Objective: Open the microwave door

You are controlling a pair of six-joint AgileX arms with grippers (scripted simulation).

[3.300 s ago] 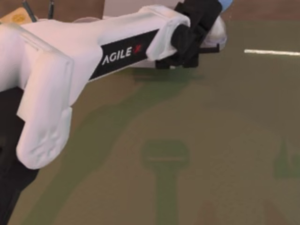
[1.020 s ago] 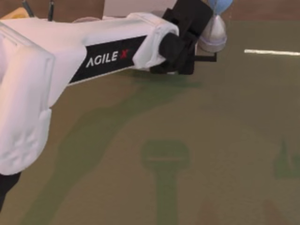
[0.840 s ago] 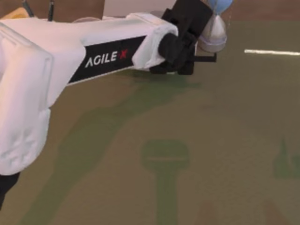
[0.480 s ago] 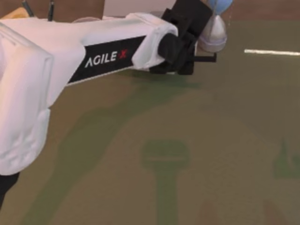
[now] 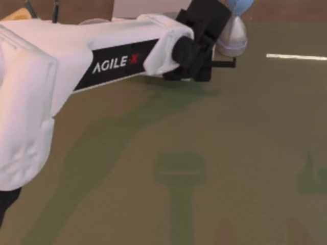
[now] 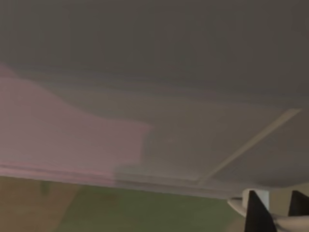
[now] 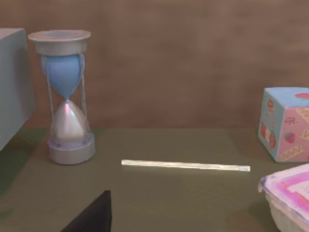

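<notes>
Nearest the top view's camera, the left arm [image 5: 76,66] is stretching across the bench [image 5: 230,153] from the near left corner toward the far edge, w/ its black wrist end at the far middle. The left gripper [image 5: 225,62] is sitting just beside the hourglass [image 5: 232,35]; only a thin black finger [image 5: 225,63] is showing past the wrist there. In the left wrist view two dark fingertips [image 6: 258,215] are standing apart w/ a gap between them, nothing clamped in it.

That same wrist view is filling up w/ a flat grey-white surface very close to the lens, prob. the microwave [image 6: 159,96], though which face can't be told. From above, only a pale slab [image 5: 148,7] of it is peeking out at the far edge behind the arm. The door can't be made out.

Farther right, a thin white stick [image 5: 296,56] is lying flat on the bench. The right wrist view is showing the hourglass [image 7: 66,96], stick [image 7: 186,166], a patterned box [image 7: 286,123] and a lidded tub [image 7: 289,198]. The right gripper's fingers can't be told; only a dark tip [image 7: 94,215] is showing.
</notes>
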